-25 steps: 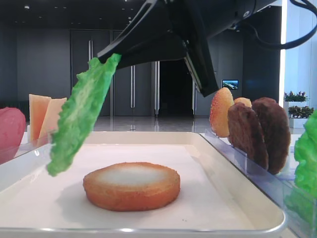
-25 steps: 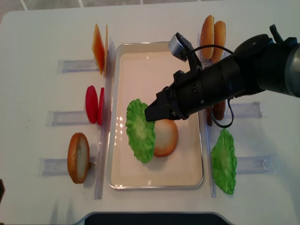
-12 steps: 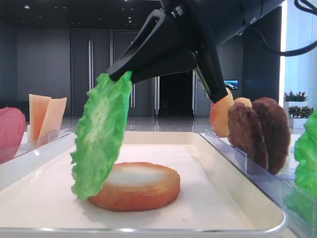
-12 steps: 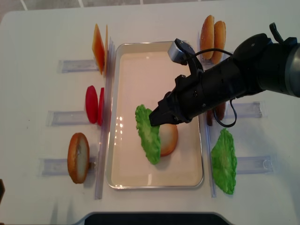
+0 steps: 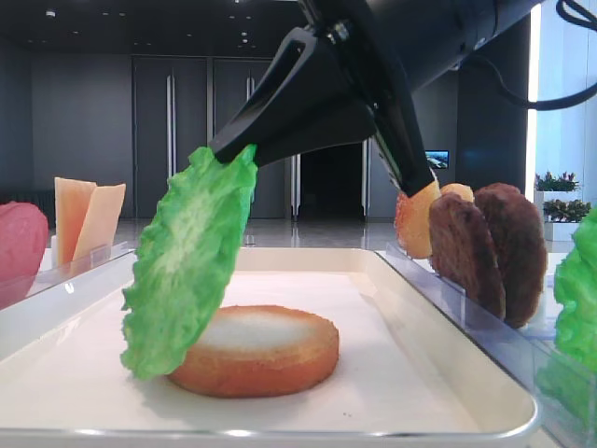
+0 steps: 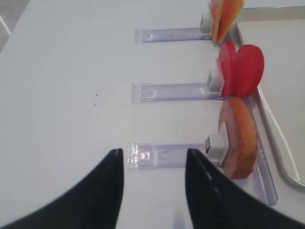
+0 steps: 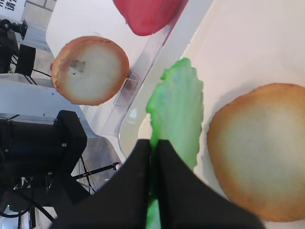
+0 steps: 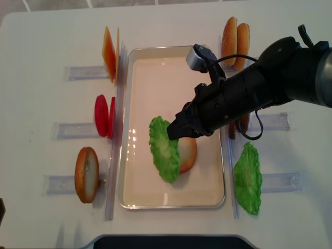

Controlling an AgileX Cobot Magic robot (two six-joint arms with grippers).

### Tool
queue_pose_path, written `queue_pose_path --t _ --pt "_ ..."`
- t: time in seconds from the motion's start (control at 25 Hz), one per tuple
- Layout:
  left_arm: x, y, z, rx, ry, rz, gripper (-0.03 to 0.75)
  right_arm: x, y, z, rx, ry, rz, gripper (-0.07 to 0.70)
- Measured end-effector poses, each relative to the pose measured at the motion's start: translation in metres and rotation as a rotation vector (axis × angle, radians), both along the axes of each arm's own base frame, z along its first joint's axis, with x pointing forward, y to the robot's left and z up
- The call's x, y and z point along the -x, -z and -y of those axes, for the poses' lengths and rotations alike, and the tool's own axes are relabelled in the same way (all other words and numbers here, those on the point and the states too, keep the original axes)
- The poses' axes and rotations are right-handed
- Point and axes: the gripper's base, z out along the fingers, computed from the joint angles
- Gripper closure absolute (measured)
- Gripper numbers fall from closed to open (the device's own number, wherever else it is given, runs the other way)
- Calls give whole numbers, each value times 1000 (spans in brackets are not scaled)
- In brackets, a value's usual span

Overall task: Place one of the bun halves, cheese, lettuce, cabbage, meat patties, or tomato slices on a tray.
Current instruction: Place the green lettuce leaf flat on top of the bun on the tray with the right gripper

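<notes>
My right gripper (image 5: 229,154) (image 7: 154,143) (image 8: 172,132) is shut on the top edge of a bright green lettuce leaf (image 5: 187,261) (image 7: 177,112) (image 8: 165,149). The leaf hangs tilted over the white tray (image 5: 56,373) (image 8: 171,199), its lower part in front of the flat bun half (image 5: 266,350) (image 7: 259,148) (image 8: 188,154) lying in the tray. Whether leaf and bun touch I cannot tell. My left gripper (image 6: 153,160) stands open above the bare table, left of an upright bun half (image 6: 238,138) (image 8: 86,174) in its clear holder.
Left of the tray stand cheese slices (image 8: 110,54) and tomato slices (image 8: 104,116) (image 6: 240,71). To its right are domed buns (image 8: 235,36), dark meat patties (image 5: 485,247) and another lettuce leaf (image 8: 248,178). Clear plastic dividers (image 8: 116,155) line both long sides.
My right gripper has carried the lettuce rightward and lower over the tray, from beside the flat bun to overlapping its left side. The left gripper's state is unchanged.
</notes>
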Motion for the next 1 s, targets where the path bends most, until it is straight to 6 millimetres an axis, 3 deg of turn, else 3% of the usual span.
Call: queue_pose_path --t 1.0 --pt "0 0 0 0 0 0 388 -8 4 16 56 27 -23 596"
